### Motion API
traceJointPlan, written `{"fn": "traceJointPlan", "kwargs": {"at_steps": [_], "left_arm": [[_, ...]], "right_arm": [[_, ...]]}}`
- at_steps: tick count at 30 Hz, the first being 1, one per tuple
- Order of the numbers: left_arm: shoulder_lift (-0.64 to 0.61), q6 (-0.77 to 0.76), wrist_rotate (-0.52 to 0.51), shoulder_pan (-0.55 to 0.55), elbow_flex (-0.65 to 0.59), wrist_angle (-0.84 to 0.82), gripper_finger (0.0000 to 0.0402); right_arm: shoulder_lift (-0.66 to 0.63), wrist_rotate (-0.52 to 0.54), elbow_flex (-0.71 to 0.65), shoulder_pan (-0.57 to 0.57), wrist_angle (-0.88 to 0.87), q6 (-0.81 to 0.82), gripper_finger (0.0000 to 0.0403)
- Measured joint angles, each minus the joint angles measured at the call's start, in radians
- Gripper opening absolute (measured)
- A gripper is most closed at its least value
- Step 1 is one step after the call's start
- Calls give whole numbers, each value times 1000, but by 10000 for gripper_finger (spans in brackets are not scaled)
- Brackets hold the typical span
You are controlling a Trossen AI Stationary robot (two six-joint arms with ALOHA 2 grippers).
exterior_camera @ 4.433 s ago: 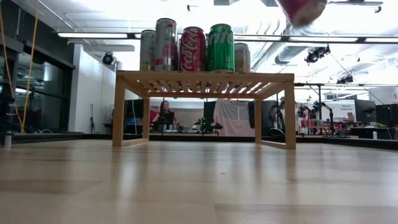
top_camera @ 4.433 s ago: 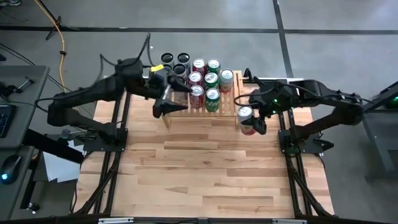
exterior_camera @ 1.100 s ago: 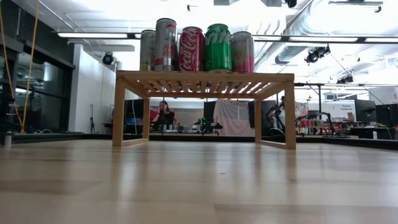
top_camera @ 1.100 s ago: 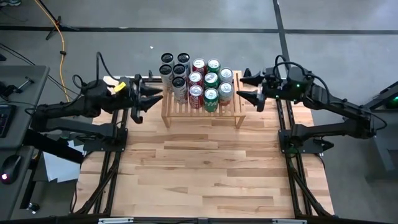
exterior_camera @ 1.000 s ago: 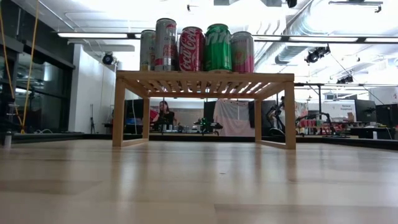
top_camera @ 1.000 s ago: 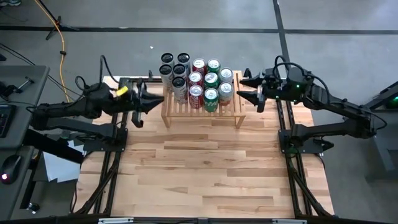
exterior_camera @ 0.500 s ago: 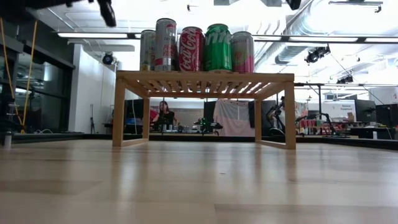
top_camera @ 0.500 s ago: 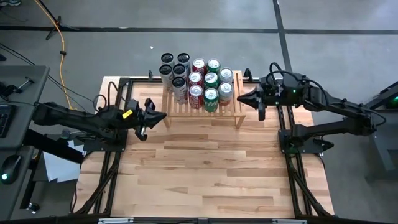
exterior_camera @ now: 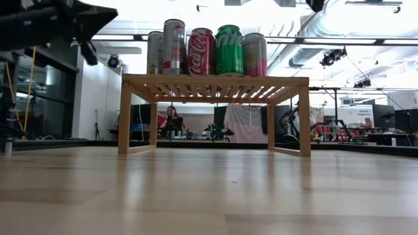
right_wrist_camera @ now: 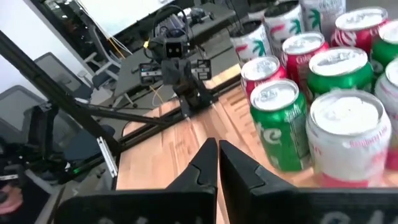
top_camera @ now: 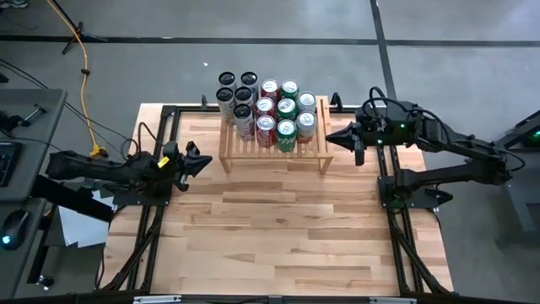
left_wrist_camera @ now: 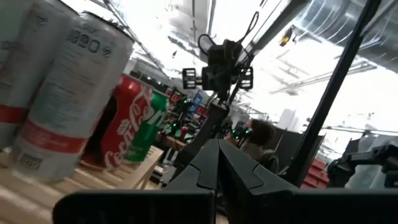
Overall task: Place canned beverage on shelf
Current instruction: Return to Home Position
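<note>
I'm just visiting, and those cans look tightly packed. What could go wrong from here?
The right gripper, shut, hangs close beside the right end of the shelf, near the pink-white cans; a sideways swing might clip them. All the cans stand crowded together, so one knock could topple several. The left gripper, shut, is farther off, left of the shelf.

Two dark robot arms, built of matte black links

The left arm [top_camera: 110, 169] and the right arm [top_camera: 460, 154] are made of black tubular links. Black cables [top_camera: 380, 95] are looped at the right wrist, where a green light [top_camera: 403, 128] is lit. The left tool [top_camera: 202, 160] and the right tool [top_camera: 333, 135] are each ended by two tapered dark fingers [right_wrist_camera: 204, 169].
</note>
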Motion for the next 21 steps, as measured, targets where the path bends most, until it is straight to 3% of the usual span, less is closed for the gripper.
{"fn": "traceJointPlan", "kwargs": {"at_steps": [7,16,21], "left_arm": [[-118,16,13,0,-5,-160,0],[-123,-45,26,0,-5,-254,1],[-123,-18,26,0,-5,-254,1]], "right_arm": [[-53,2,0,0,-67,34,0],[-124,14,-2,20,-210,74,0],[-198,32,-172,97,-14,34,0]]}}
